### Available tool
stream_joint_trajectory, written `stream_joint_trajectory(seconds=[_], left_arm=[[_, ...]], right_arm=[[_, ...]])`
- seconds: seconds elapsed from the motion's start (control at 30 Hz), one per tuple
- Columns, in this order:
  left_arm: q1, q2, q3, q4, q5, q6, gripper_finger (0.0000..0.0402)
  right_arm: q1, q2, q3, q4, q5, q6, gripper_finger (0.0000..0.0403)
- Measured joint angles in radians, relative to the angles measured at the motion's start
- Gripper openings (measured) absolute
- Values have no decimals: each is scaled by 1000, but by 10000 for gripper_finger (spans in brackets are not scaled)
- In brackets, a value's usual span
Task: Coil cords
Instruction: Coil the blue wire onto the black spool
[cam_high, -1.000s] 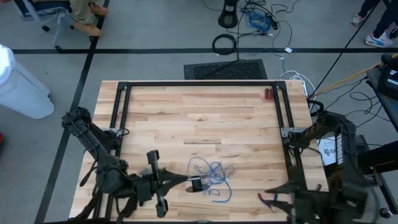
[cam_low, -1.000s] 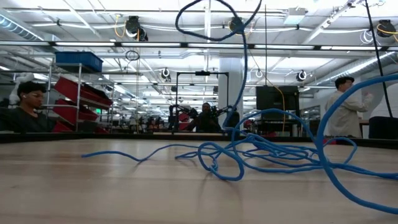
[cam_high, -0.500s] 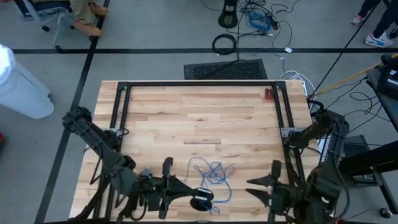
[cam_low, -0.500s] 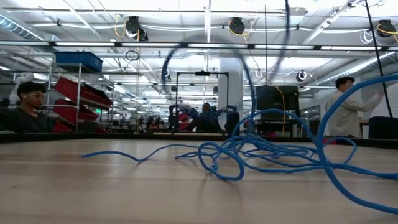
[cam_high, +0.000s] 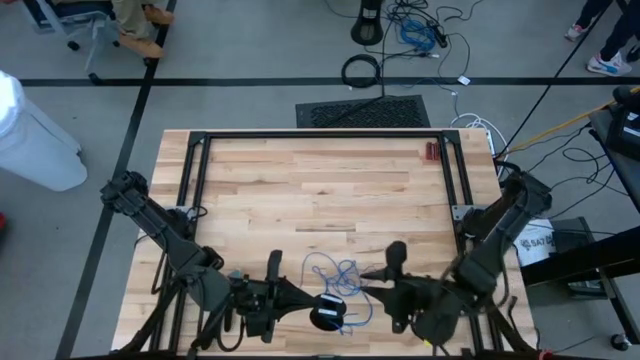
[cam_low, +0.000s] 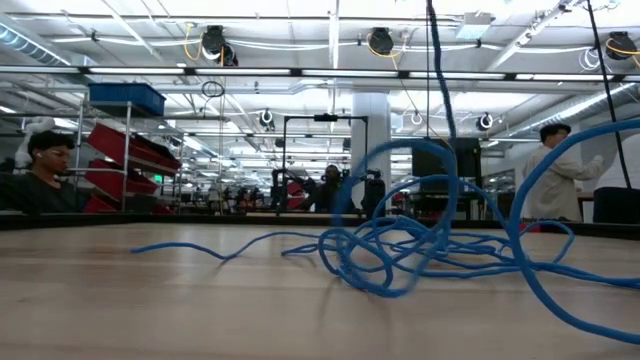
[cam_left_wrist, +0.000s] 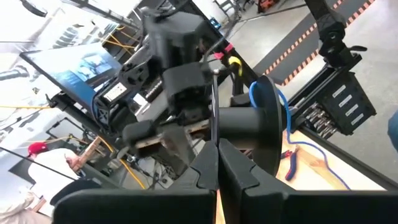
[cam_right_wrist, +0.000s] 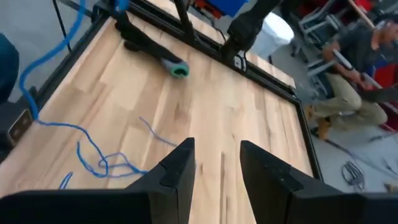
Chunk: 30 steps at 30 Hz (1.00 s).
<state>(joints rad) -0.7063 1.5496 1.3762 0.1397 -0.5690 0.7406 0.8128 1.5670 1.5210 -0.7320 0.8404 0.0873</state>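
The left gripper (cam_high: 300, 304) is clenched, and its closed fingers (cam_left_wrist: 217, 165) carry a black spool (cam_left_wrist: 264, 132) around which the blue cord (cam_high: 340, 275) begins to wind; the spool (cam_high: 325, 317) hangs just beyond the fingertips, high over the near edge of the table (cam_high: 320, 170). Most of the cord (cam_low: 420, 245) lies as a loose tangle on the wood, just past the spool and between the two grippers. The right gripper (cam_high: 375, 275) is released, its fingers (cam_right_wrist: 177, 165) standing apart with nothing between them, and it hovers beside the tangle on the side away from the left one. I think the main danger is the tangle itself: if the spool pulls while the loops cross each other, a knot can tighten and the whole heap can drag along the table. The right gripper may also close on several strands together, not on one. A third risk is that the winding slips off the spool, because only a small part of the cord sits on it now. The red-handled pliers (cam_left_wrist: 290, 163) lie near, and a loop can catch on them.
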Motion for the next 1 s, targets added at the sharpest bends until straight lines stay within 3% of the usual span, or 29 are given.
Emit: stream_joint_trajectory(seconds=[0.17,0.37,0.5,0.63,0.77,1.0], left_arm=[[-2,0,0,0,0,0,1],[-11,0,0,1,-1,3,1],[-9,0,0,7,-1,6,1],[-8,0,0,6,-1,-2,1],[-5,0,0,0,-5,-2,1],[22,0,0,-68,-8,-51,1]], right_arm=[[-22,-117,1,69,-61,-131,116],[38,-275,-62,-30,-122,40,116],[86,-334,-223,10,-40,107,116],[98,-377,-440,217,-2,109,116],[89,-384,-612,520,-3,7,116],[62,-379,-655,900,-13,-246,116]])
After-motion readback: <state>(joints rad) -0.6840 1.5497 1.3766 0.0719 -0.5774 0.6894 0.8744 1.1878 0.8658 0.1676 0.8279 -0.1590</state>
